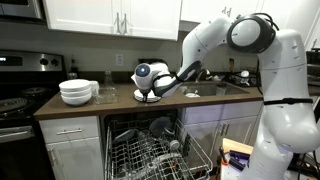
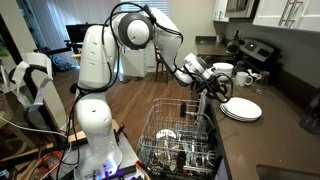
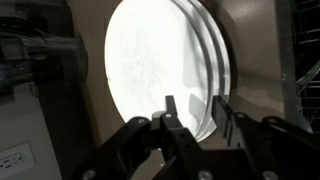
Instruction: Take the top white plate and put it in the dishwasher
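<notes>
A stack of flat white plates (image 1: 148, 98) lies on the brown counter (image 1: 115, 106) above the open dishwasher (image 1: 150, 150). It also shows in an exterior view (image 2: 244, 111). The top white plate (image 3: 148, 60) fills the wrist view, with the rims of the plates beneath it showing at its right edge. My gripper (image 3: 195, 112) is open at the near rim of the stack, one finger over the top plate's face and the other outside the rims. It shows in both exterior views (image 1: 150, 90) (image 2: 214, 88). Nothing is lifted.
Deep stacked white bowls (image 1: 77, 92) and a glass (image 1: 106, 88) stand on the counter beside the plates. The dishwasher's wire rack (image 2: 180, 140) is pulled out and holds some dishes. A stove (image 1: 20, 100) is past the bowls; a sink area (image 1: 225, 88) is behind the arm.
</notes>
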Available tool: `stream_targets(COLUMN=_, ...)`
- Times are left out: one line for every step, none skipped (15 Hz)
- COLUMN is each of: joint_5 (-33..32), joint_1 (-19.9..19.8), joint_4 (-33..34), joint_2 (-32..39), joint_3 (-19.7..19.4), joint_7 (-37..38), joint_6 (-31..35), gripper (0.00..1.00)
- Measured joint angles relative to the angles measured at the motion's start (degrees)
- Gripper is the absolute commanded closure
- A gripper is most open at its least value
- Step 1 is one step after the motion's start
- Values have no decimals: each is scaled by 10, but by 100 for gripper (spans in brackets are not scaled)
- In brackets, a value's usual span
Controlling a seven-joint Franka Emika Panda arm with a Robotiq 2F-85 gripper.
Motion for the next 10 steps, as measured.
stream_targets(joint_5=0, joint_1=0, joint_4=0, joint_2=0, joint_3=0, joint_7=0, joint_6=0, gripper=65)
stream_targets(joint_5=0, joint_1=-1, joint_4=0, joint_2=1, joint_3=0, joint_7=0, joint_6=0, gripper=63)
stream_targets(joint_5=0, joint_1=-2, joint_4=0, joint_2=1, joint_3=0, joint_7=0, joint_6=0, gripper=61)
stream_targets(joint_5=0, joint_1=-3, joint_4=0, joint_2=1, joint_3=0, joint_7=0, joint_6=1, gripper=58)
stream_targets(joint_5=0, joint_1=-4, joint_4=0, joint_2=2, joint_3=0, joint_7=0, joint_6=2, gripper=57)
stream_targets(joint_5=0, joint_1=-5, joint_4=0, joint_2=2, joint_3=0, joint_7=0, joint_6=2, gripper=54)
stream_targets(joint_5=0, joint_1=-5, joint_4=0, joint_2=2, joint_3=0, joint_7=0, joint_6=3, gripper=56)
stream_targets(joint_5=0, joint_1=-6, joint_4=1, joint_2=2, joint_3=0, joint_7=0, joint_6=3, gripper=59)
stream_targets(joint_5=0, joint_1=-6, joint_4=1, joint_2=2, joint_3=-1, joint_7=-1, joint_6=4, gripper=65)
stream_targets(joint_5=0, joint_1=-6, joint_4=1, joint_2=2, joint_3=-1, joint_7=-1, joint_6=4, gripper=78)
